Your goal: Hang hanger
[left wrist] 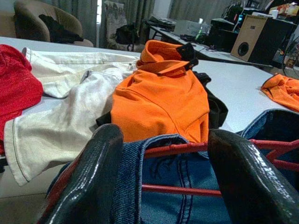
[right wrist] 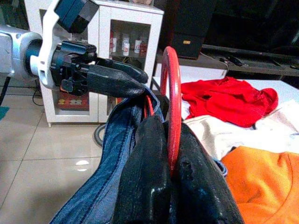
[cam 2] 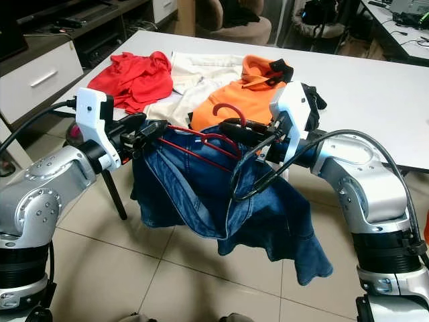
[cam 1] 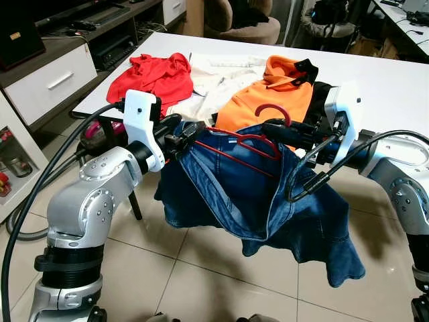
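Right claw (cam 2: 231, 125) pinching the thin red hanger (cam 2: 201, 142), left claw (cam 2: 153, 129) open around its end, crumpled blue denim garment (cam 2: 221, 194) draped.

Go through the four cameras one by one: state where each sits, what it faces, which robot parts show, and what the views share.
Left eye view: on the head, looking down at the denim garment on the red hanger, both arms showing.
Right eye view: same scene, white table behind.
Left wrist view: along the left pincer at the garment's edge, toward the orange shirt.
Right wrist view: along the right pincer, shut on the hanger's hook, toward the left arm.
Shared: hanger and denim garment.
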{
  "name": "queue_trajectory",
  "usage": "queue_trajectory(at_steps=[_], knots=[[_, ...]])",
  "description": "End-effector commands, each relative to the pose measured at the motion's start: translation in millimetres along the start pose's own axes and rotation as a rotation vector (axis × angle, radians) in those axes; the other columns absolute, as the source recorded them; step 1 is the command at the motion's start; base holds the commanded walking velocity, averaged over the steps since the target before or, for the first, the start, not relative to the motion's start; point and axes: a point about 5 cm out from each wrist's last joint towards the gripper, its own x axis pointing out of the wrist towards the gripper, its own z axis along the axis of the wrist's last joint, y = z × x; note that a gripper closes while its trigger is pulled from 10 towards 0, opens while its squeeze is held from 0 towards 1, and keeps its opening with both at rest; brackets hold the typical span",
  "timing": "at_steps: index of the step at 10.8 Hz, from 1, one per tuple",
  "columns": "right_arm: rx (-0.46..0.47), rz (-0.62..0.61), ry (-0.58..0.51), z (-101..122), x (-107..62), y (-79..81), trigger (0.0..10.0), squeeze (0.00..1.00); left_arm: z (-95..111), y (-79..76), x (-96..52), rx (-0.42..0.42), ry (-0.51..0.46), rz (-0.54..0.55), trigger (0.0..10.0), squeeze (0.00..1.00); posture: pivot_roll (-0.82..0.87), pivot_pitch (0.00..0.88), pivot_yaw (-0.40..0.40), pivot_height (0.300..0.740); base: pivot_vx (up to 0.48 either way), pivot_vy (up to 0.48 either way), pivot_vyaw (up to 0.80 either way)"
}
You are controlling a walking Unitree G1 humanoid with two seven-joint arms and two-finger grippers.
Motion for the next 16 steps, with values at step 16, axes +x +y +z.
queue_trajectory(at_steps=[16], knots=[[-0.028,0.065,-0.083,30,3.4,-5.1,0.0,0.0,-9,16.7,1.3,0.168,0.046,0.155,10.0,0.0,-0.16,0.0,-0.021,0.74,0.0,0.0,0.0]])
